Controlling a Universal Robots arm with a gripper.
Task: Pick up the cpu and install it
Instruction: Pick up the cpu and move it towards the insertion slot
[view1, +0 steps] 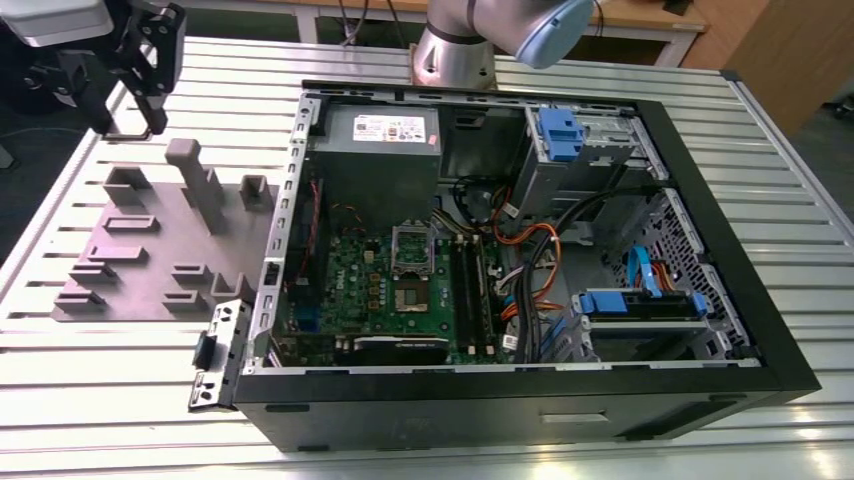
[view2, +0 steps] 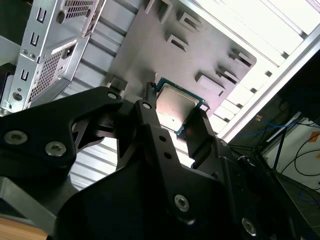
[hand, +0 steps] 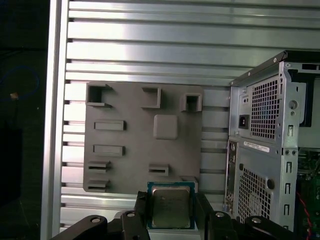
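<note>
CPU (view2: 175, 102) sits pinched by its edges between the hand's (view2: 176, 109) two black fingers (view2: 156, 131) in the second wrist view, raised above a grey slotted plate (view2: 145, 35). The first wrist view shows it gripped over the plate's edge, near the computer case (hand: 265, 150). In the exterior view the hand hangs above the worktop (view1: 107, 400), on the exterior view's left of the case.

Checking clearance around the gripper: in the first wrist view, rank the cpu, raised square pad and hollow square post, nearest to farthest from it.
1. cpu: held in the gripper.
2. raised square pad: middle of the grey plate.
3. hollow square post: plate's far edge, on the computer case's side.
</note>
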